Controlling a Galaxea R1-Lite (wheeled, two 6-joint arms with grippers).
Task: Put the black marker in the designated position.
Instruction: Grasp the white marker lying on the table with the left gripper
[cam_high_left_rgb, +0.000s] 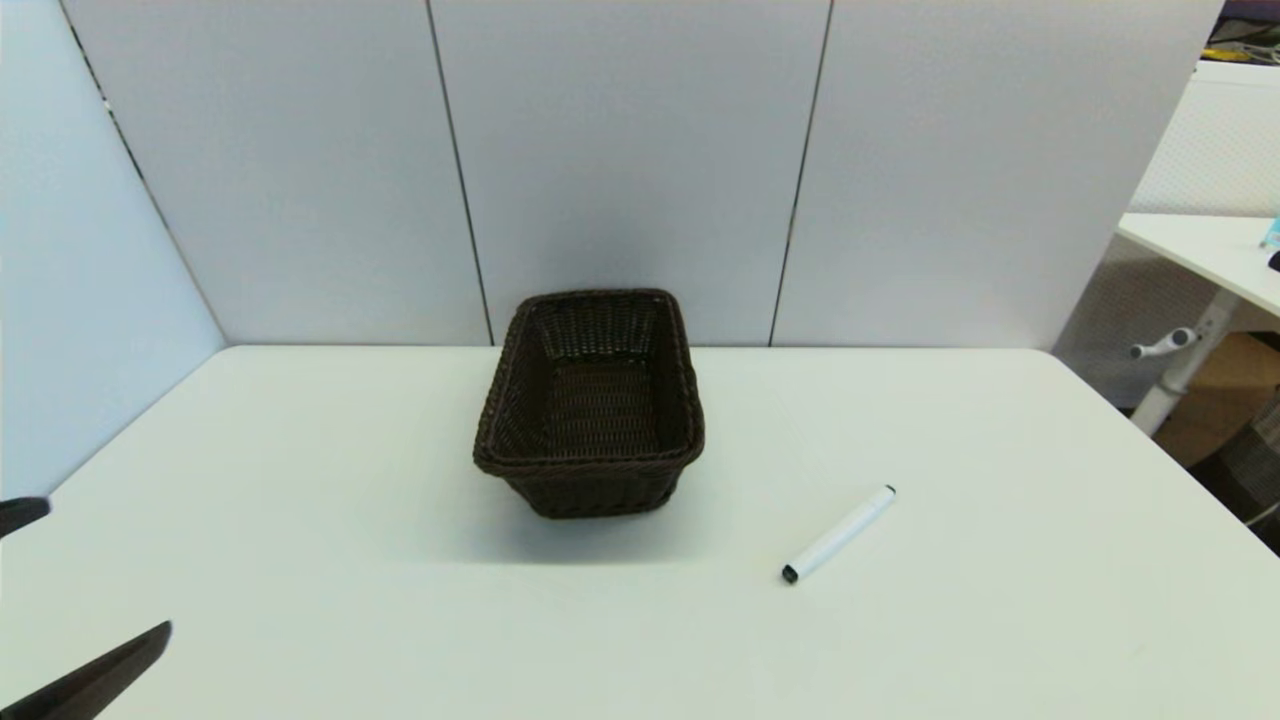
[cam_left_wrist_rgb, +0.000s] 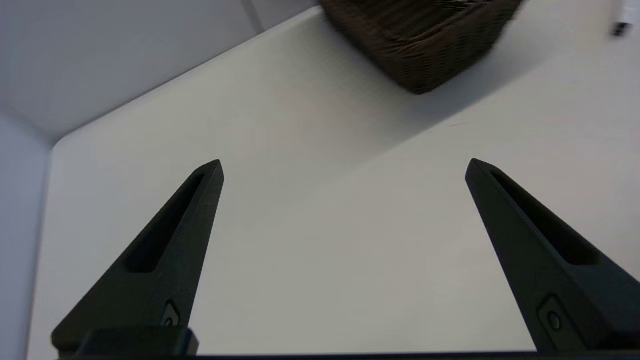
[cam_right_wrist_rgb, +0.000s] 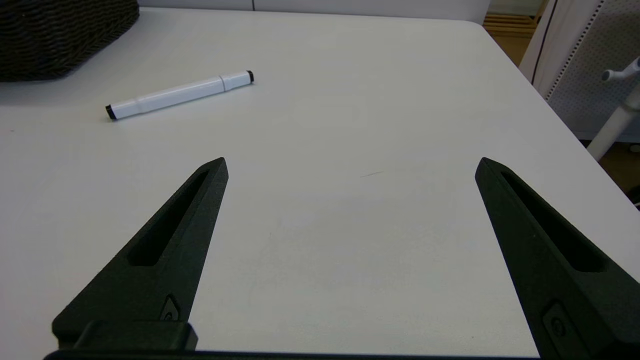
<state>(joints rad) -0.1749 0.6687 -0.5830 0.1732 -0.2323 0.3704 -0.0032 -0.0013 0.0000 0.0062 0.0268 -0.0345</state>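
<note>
Smooth white table (cam_high_left_rgb: 300, 480), grey panel walls. My right pincer (cam_right_wrist_rgb: 350, 167), spread empty; slim white black-tipped marker (cam_right_wrist_rgb: 179, 94) lies ahead, apart.

The table (cam_high_left_rgb: 300, 560) had a smooth, white top with a faint satin sheen. The basket (cam_high_left_rgb: 592, 400) was dark brown woven wicker, rough and ribbed, matt all over. The black marker (cam_high_left_rgb: 838, 534) looked like smooth white plastic with small black end tips, and the fingers (cam_right_wrist_rgb: 165, 250) of both grippers were matt black plastic with a fine grainy texture.
</note>
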